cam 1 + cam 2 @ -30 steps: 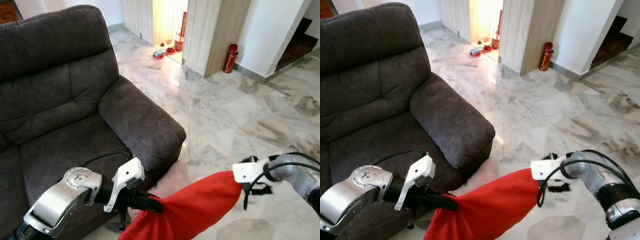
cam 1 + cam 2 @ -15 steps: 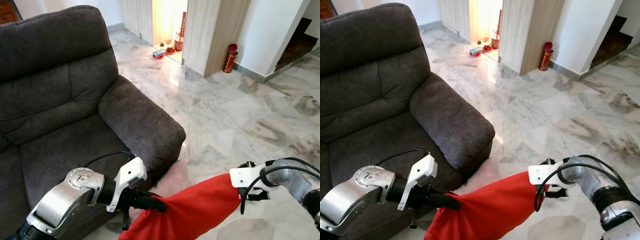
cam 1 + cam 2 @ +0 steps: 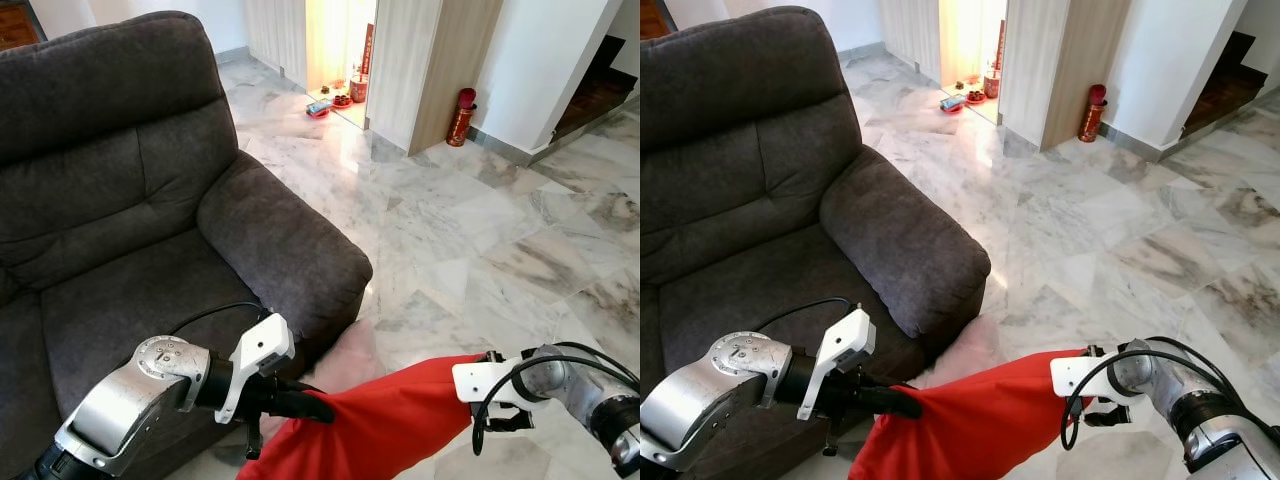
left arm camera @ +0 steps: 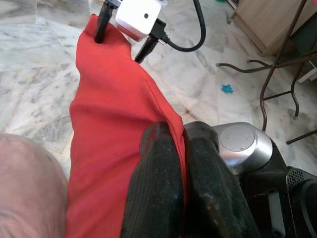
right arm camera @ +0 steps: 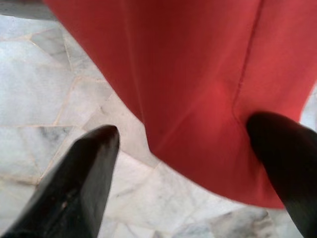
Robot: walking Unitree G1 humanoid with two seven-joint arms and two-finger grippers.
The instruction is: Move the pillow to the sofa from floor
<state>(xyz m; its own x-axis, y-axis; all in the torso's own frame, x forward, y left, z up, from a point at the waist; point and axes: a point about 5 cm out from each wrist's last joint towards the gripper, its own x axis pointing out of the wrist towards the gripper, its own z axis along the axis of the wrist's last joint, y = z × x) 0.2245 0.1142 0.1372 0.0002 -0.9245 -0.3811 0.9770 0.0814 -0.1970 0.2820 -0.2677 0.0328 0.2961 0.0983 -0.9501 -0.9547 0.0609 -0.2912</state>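
- Left eye view: the dark grey sofa (image 3: 150, 200) is the biggest thing before me, and I place everything else by it. Its seat and back lie to my left, its padded armrest (image 3: 285, 245) toward the middle.
- The marble floor (image 3: 470, 230) spreads out from the sofa's armrest side, running to a lit doorway and a wooden cabinet well beyond it.
- The red pillow (image 3: 380, 425) hangs off the floor, stretched between my two arms, just in front of the sofa's front corner below the armrest. It is not on the seat.
- A pale pink rounded thing (image 3: 345, 360) sits on the floor against the foot of the sofa's armrest, just behind the pillow; I cannot tell what it is.
- My left jaws (image 4: 181, 163) are clenched on the pillow's end nearest the sofa, a fold of red cloth pinched between the two black fingers (image 4: 158, 183).
- My right jaws (image 5: 183, 148) are at the pillow's far end, away from the sofa. The fingers stand wide apart: one finger (image 5: 282, 148) presses into the red cloth, the other lies clear of it over the floor.
- A small red bottle-shaped thing (image 3: 462, 117) stands by the cabinet, well away from the sofa.
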